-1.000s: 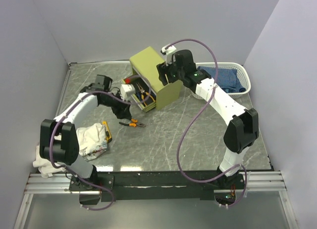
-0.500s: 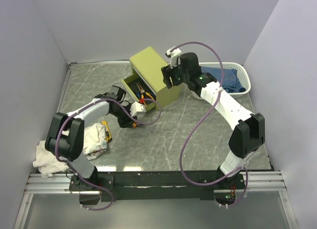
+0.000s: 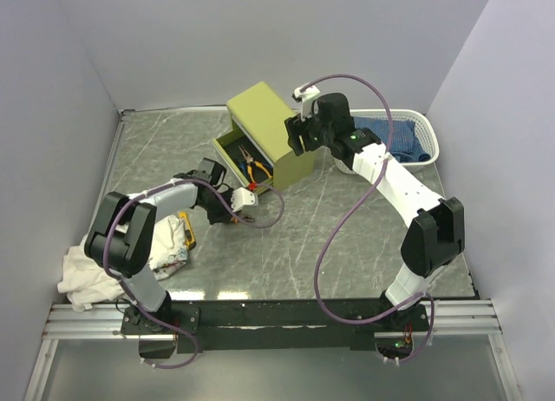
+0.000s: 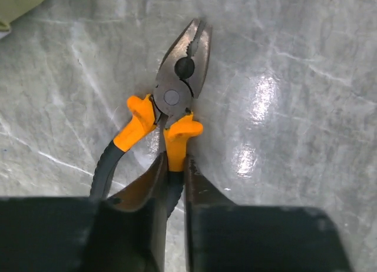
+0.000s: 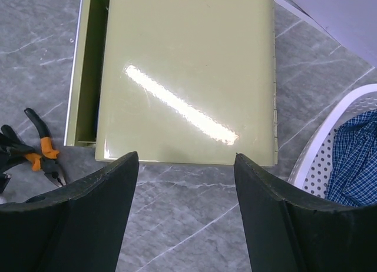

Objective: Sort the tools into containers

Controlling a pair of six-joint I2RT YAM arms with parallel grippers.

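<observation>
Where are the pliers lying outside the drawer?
Left wrist view: the pliers lie on the table, one handle in the left pincer, by the open drawer.

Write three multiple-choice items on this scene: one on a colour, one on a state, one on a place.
1. The cloth in the white perforated plastic basket is: A) red; B) blue checked; C) green.
2. The right hand above the olive metal cabinet is: A) shut on a screwdriver; B) shut on a rag; C) open.
3. The orange-handled steel pliers at the left hand lie: A) on the grey marble tabletop; B) in the basket; C) on top of the cabinet.

Answers: 1 B, blue checks show over the rim; 2 C, its fingers stand wide apart, nothing between; 3 A, the left wrist view shows them flat on marble.
</observation>
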